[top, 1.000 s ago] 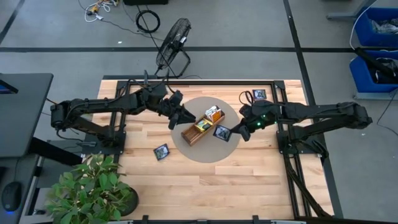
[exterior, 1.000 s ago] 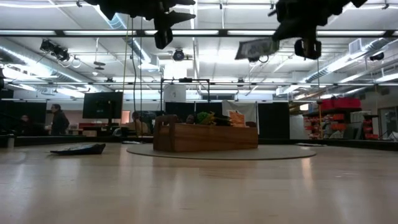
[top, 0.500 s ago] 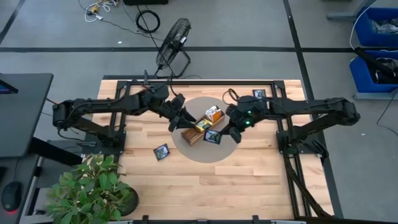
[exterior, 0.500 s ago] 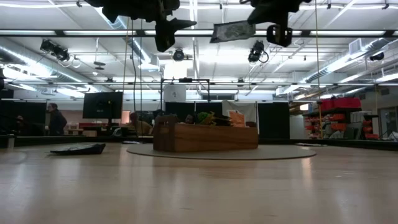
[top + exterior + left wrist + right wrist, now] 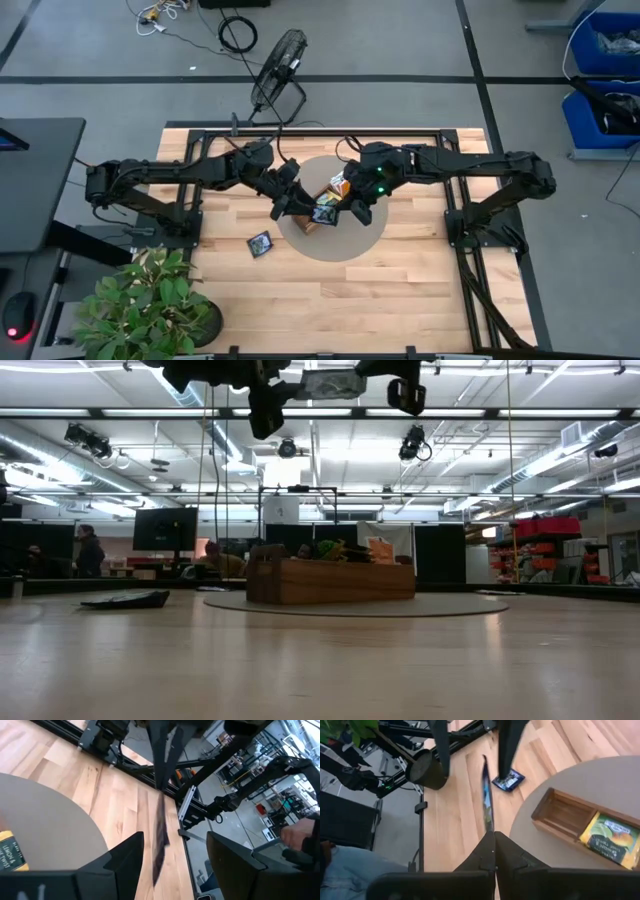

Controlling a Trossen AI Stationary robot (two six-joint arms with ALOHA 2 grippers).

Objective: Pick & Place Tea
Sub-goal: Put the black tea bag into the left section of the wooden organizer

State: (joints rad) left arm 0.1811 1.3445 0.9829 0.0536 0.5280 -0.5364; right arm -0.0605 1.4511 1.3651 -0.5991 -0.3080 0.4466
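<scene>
My right gripper (image 5: 347, 210) (image 5: 494, 851) is shut on a dark navy tea packet (image 5: 325, 213) (image 5: 325, 382), high over the brown wooden tray (image 5: 303, 221) (image 5: 330, 579). My left gripper (image 5: 288, 196) (image 5: 172, 865) hovers open just to the packet's left; in its wrist view its fingers stand either side of the packet's free edge (image 5: 159, 842) without touching. The tray holds yellow and orange packets (image 5: 610, 840) and sits on a round grey mat (image 5: 340, 242). A second navy packet (image 5: 260, 243) (image 5: 508, 779) lies flat on the wood, left of the mat. My right gripper pinches the navy packet between its two fingers at one edge (image 5: 489, 829), reaching in slanting down from the table's right. The packet is lifted clear and sticks out beyond the fingertips toward my left gripper, nearly flat, its face showing from above.
A black fan (image 5: 278, 65) stands beyond the table's far edge and a potted plant (image 5: 150, 300) at its near left corner. Bare wood (image 5: 340, 300) stretches across the table's near half. People stand in the room far behind the table (image 5: 90, 550).
My right gripper has carried the navy packet toward the table's left, from over the mat's right edge to over the tray, rising a little and closing on my left gripper. My left gripper has shifted slightly toward the tray.
</scene>
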